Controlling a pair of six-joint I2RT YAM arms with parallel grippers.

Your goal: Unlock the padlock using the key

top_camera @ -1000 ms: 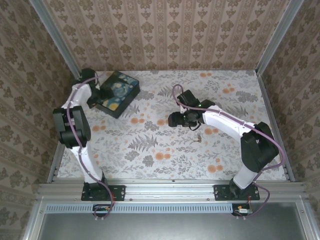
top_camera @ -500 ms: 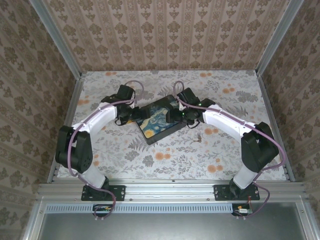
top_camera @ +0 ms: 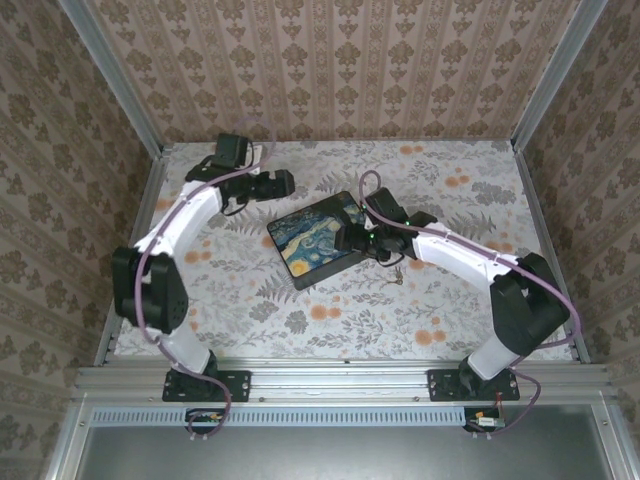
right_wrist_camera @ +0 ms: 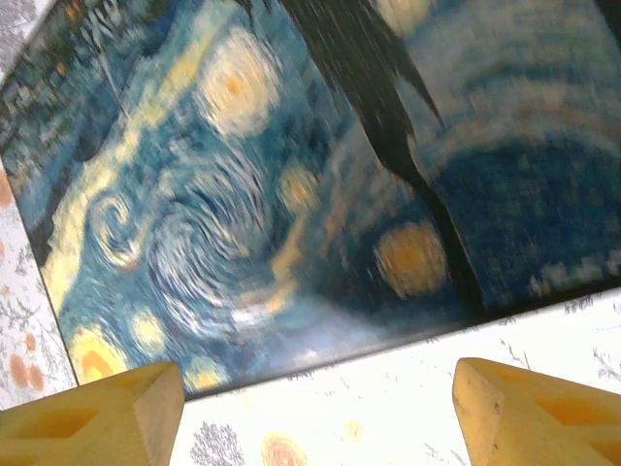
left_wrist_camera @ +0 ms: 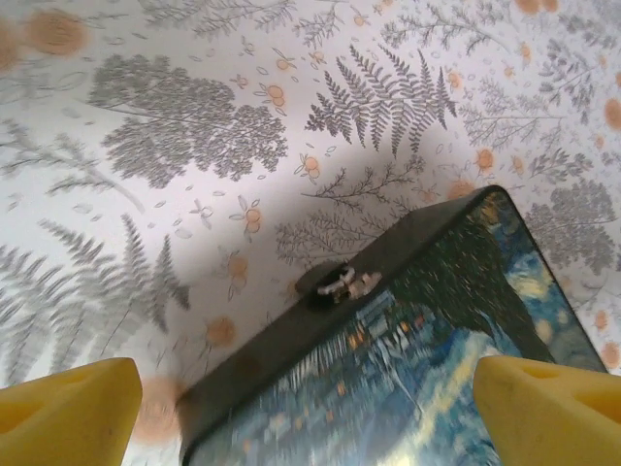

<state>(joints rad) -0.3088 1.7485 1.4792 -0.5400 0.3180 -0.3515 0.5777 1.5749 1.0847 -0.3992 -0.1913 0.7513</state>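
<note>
The left tool (left_wrist_camera: 309, 408) stands fully open, its two yellow fingertips (left_wrist_camera: 68, 408) far apart at the lower corners of the left wrist view, and nothing is held between them. In the top view the left tool (top_camera: 283, 183) hangs above the tabletop (top_camera: 450, 190) toward the back left, apart from the box and pointing toward its back-left side. The box (top_camera: 312, 240) is dark, with a blue-and-yellow swirling painting on its lid. It lies flat near the centre of the tabletop, turned at an angle to the table edges. The padlock (left_wrist_camera: 340, 284) shows in the left wrist view as a small dark grey lump with silvery parts. It sits on the dark side wall of the box (left_wrist_camera: 437, 330), about midway along that wall and just below the lid edge. Its shackle is too small and blurred to make out. The right tool (right_wrist_camera: 315, 416) is also open, with its yellow fingertips (right_wrist_camera: 97, 417) well apart and nothing gripped. In the top view the right tool (top_camera: 345, 238) sits at the right edge of the box, and its wrist camera looks across the painted lid (right_wrist_camera: 291, 194). A small metal key on a ring (top_camera: 397, 272) lies on the tabletop just beside the right arm.
</note>
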